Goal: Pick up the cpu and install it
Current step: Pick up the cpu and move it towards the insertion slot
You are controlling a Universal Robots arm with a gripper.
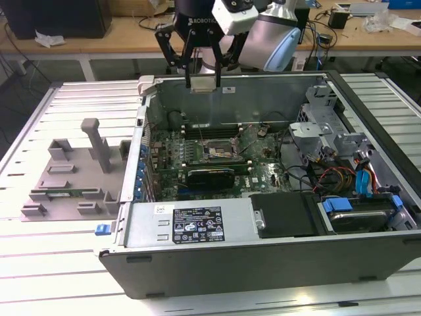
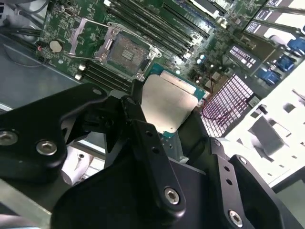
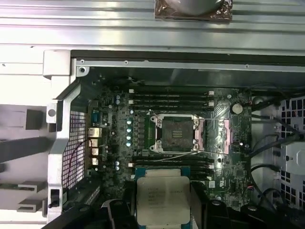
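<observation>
Black fingers (image 2: 143,133), two of them, are clamped wide apart on opposite edges of the cpu (image 2: 167,98). That's my gripper (image 2: 169,114) holding one cpu, silvery-grey top up, with a green edge showing.

The first wrist view has the same cpu (image 3: 162,198) between the fingers (image 3: 127,202), with faint lines of print on its top that I can't make out. In the exterior view my gripper (image 1: 203,84) hangs over the far wall of the computer case (image 1: 263,263), with the cpu (image 1: 202,85) in the air as a pale plate, well above the board.

There is one socket (image 3: 175,133), apart from the cpu, with a bare cavity and its metal frame flipped open; I see it in the second wrist view (image 2: 126,52) and the exterior view (image 1: 219,150) too. Long memory slots (image 3: 171,98) run on both sides of it. One round coin battery (image 3: 236,108) sits on the green board, near the socket.

The exterior view adds one grey plastic tray (image 1: 72,178) on the slatted table (image 1: 39,263), at the exterior view's left of the case. One white sticker (image 1: 197,224) with black print sits on the metal box at the case's near side. Red, orange and black cables (image 1: 365,178) lie at the exterior view's right inside the case.
</observation>
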